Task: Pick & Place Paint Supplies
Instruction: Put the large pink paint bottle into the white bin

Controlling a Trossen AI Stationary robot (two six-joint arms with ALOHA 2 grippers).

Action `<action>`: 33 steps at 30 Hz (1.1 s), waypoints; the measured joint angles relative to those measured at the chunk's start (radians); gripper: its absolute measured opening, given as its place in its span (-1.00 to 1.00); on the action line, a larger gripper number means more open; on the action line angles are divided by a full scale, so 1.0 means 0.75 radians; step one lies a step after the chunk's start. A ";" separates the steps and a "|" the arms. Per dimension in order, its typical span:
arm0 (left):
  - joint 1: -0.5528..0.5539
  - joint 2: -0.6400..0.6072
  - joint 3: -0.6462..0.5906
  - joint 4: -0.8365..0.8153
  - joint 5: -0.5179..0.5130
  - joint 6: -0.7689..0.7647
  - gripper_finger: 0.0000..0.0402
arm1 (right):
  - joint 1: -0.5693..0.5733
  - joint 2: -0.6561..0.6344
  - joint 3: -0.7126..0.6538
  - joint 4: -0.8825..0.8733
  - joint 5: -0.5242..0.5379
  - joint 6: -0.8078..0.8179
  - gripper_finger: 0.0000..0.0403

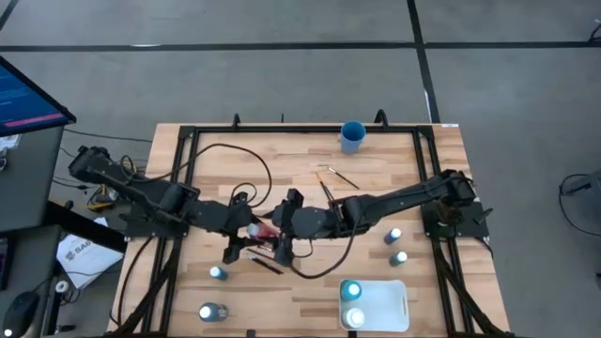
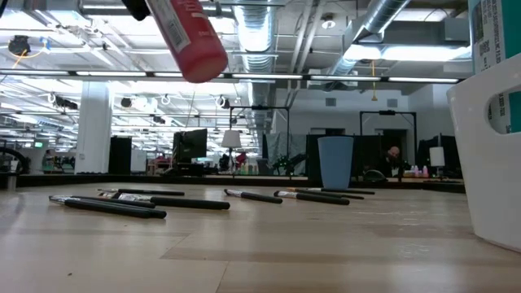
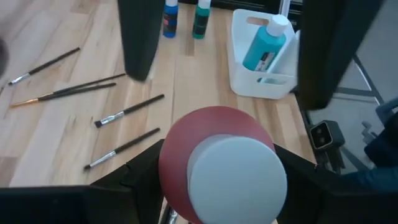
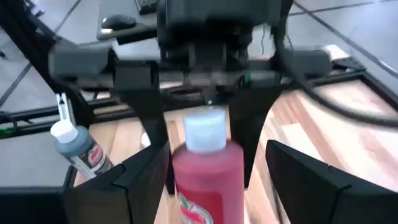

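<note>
A red paint bottle point(image 1: 264, 230) with a pale cap hangs above the table's middle, where both arms meet. My left gripper point(image 1: 255, 228) comes from the left and is shut on it. My right gripper point(image 4: 217, 177) comes from the right and is open. Its fingers stand on either side of the bottle's lower body; whether they touch it, I cannot tell. The low view shows the bottle point(image 2: 189, 37) high over the table, slanting. Thin dark paintbrushes point(image 2: 122, 203) lie flat on the wood below. My left gripper pinches the red bottle's upper body point(image 3: 171, 165), just below the cap, between its two fingers. The fingers point(image 4: 152, 121) come from the table's left, slanting down. The cap point(image 3: 236, 177) points back toward my left wrist. The bottle is lifted clear, its base end lowest.
A white tray point(image 1: 390, 305) at the near right holds two teal bottles point(image 1: 351, 290). Two bottles point(image 1: 394, 236) stand near it and two more point(image 1: 218, 272) at the near left. A blue cup point(image 1: 352, 137) stands at the far edge, with brushes point(image 1: 338, 176) near it.
</note>
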 joint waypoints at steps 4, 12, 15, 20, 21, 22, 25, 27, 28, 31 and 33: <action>0.003 0.000 -0.003 -0.004 -0.003 0.003 0.08 | -0.009 0.032 -0.004 -0.020 -0.002 -0.007 0.29; 0.007 0.015 -0.001 0.031 0.000 0.025 0.08 | -0.011 0.024 -0.002 -0.013 0.000 -0.018 0.29; 0.008 0.035 -0.001 0.037 -0.001 0.030 0.08 | -0.019 0.024 -0.002 0.014 0.000 -0.018 0.29; 0.022 0.057 -0.001 0.063 0.000 0.042 0.08 | -0.020 0.024 -0.002 0.036 0.001 -0.029 0.29; 0.023 0.057 -0.001 0.062 0.000 0.042 0.08 | -0.019 0.025 -0.002 0.030 0.000 -0.029 0.29; 0.023 0.057 -0.001 0.064 0.000 0.042 0.08 | -0.019 0.027 -0.002 0.029 0.000 -0.031 0.29; 0.023 0.056 -0.001 0.083 0.000 0.042 0.08 | -0.017 0.029 -0.002 0.021 0.000 -0.031 0.29; 0.023 0.056 -0.001 0.089 0.000 0.041 0.08 | -0.017 0.029 -0.002 0.018 0.000 -0.031 0.29; 0.023 0.056 -0.001 0.092 0.000 0.041 0.08 | -0.020 0.029 -0.002 0.018 0.000 -0.031 0.29; 0.025 0.056 -0.001 0.106 -0.001 0.042 0.08 | -0.025 0.030 -0.002 0.030 0.000 -0.031 0.29; 0.037 0.056 -0.001 0.124 0.001 0.061 0.08 | -0.026 0.030 -0.002 0.034 -0.005 -0.032 0.29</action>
